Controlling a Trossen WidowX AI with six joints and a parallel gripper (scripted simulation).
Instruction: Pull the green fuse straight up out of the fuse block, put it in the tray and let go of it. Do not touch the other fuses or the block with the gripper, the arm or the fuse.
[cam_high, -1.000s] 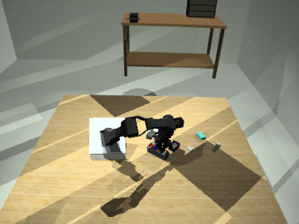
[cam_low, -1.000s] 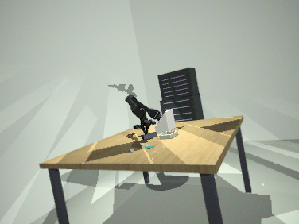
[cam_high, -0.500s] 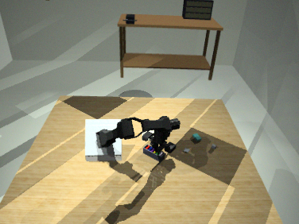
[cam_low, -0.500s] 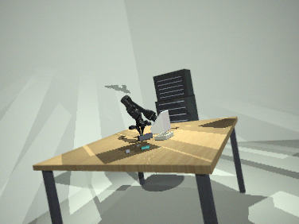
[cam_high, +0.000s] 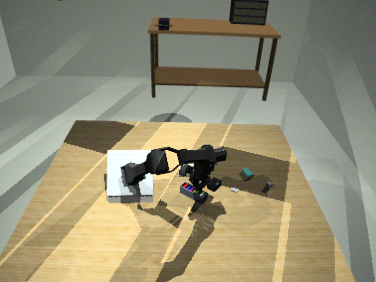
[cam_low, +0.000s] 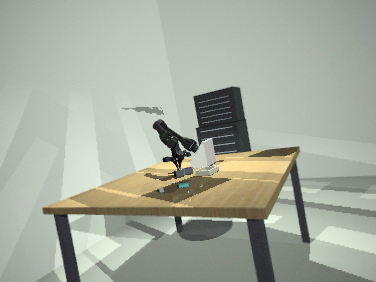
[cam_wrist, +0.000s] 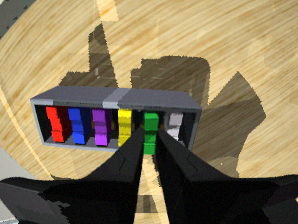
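The grey fuse block (cam_wrist: 120, 99) (cam_high: 192, 193) (cam_low: 183, 172) lies on the wooden table and holds a row of fuses: red, blue, purple, yellow, green, white. The green fuse (cam_wrist: 150, 132) sits in its slot, second from the right. My gripper (cam_wrist: 149, 133) (cam_high: 197, 186) comes down over the block, and its two dark fingers are shut on the green fuse, one on each side. The yellow fuse (cam_wrist: 124, 125) stands close by the left finger. The cream tray (cam_low: 206, 159) lies behind the block, partly under the arm.
A teal block (cam_high: 246, 173), a small white piece (cam_high: 234, 189) and a dark grey block (cam_high: 268, 186) lie on the table right of the fuse block. A wooden shelf table (cam_high: 210, 30) stands far behind.
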